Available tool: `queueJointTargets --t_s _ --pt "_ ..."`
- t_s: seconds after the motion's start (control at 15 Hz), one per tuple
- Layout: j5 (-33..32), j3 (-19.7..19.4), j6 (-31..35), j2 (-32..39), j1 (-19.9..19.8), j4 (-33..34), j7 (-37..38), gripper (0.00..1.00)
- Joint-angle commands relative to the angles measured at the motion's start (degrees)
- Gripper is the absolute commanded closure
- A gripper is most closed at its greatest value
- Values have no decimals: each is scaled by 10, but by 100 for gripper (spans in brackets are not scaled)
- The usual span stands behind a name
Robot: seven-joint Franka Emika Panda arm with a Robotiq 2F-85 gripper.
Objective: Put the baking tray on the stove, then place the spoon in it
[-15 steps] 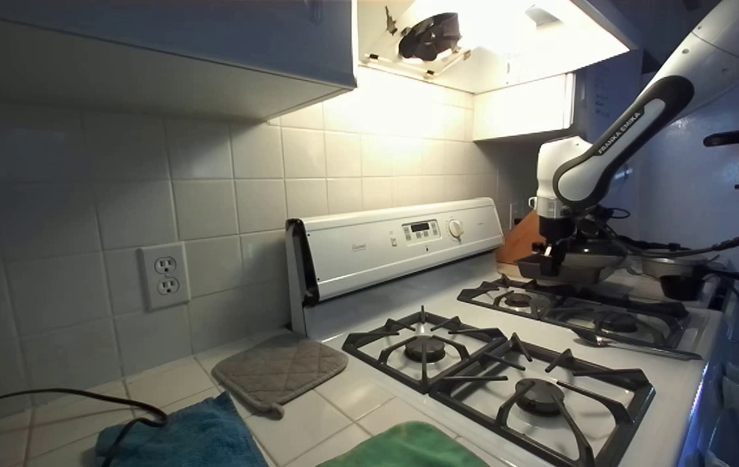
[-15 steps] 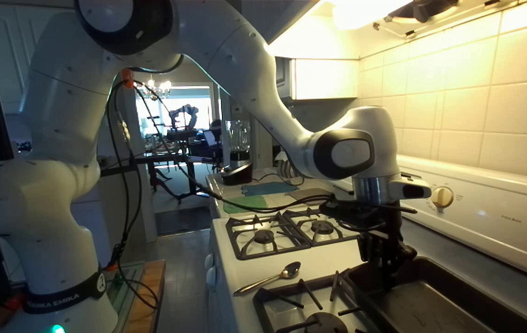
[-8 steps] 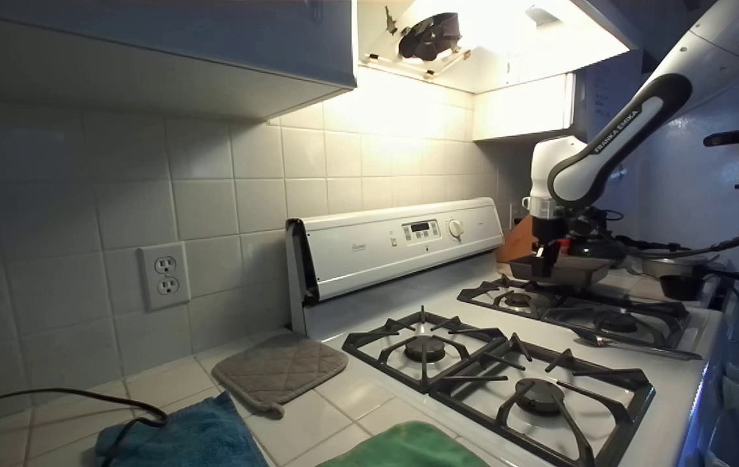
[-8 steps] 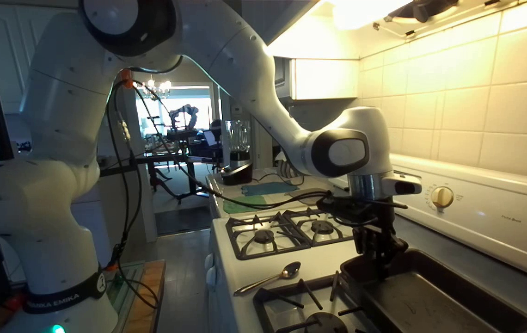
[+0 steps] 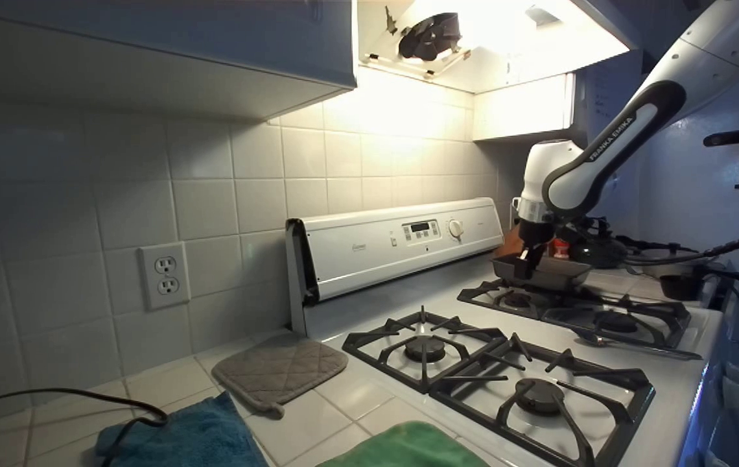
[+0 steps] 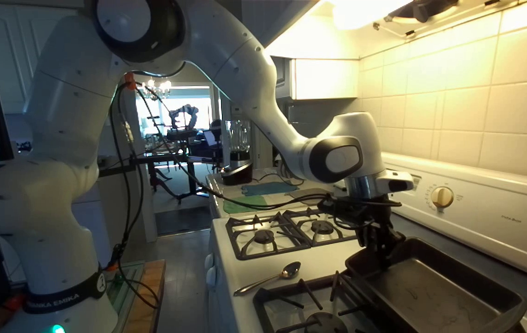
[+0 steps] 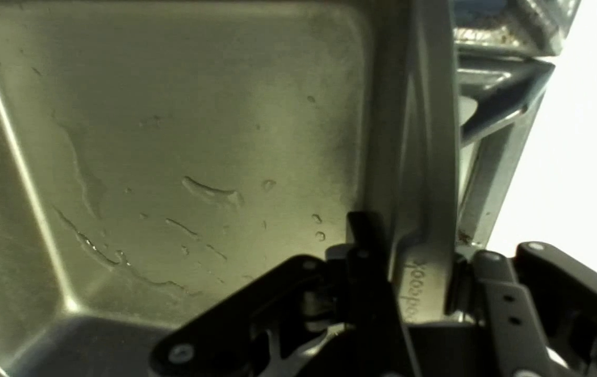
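Wrist view shows the gripper [image 7: 415, 264] pinching the side of the baking tray [image 7: 173, 104]. One black finger [image 7: 366, 246] is inside the tray and one is outside, just a little bit apart, with the rim squeezed between them. The rest of the tray stretches out to the side of the gripper where the inside finger is. Its flat bottom has small shiny marks that look like drops. Some letters sit on the rim between the fingers, but they are too hard to read in full.

In both exterior views the tray is at the gripper's tips, over the back part of the stove [image 6: 323, 264]. It is hard to tell if it touches the black grates [image 6: 310, 293] there. The spoon [image 6: 270, 279] is silver and lies on the white stove top, apart from the gripper and near the front edge. The back panel [image 6: 476, 203] with its round knob [image 6: 442, 197] is on the wall side of the gripper. Far off from the gripper, past two more burners [image 5: 539, 395], a grey mat [image 5: 282, 370], a blue towel [image 5: 194, 434] and a green cloth [image 5: 408, 447] lie on the tiled tabletop [image 5: 308, 428].
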Motion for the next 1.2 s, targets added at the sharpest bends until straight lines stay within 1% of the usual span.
queueJointTargets --t_s 0.0,0.6,0.67,0.8,0.93,1.0,1.13 --pt "11 0 40 7 8 -5 9 99" --pt "19 4 62 14 10 -5 8 99" --pt "18 3 62 14 11 -5 8 85" --pt "17 1 66 14 12 -5 9 63" --pt "17 1 68 15 13 -5 10 54" --pt "17 1 68 15 13 -5 10 53" --pt "17 0 71 14 13 -5 10 46"
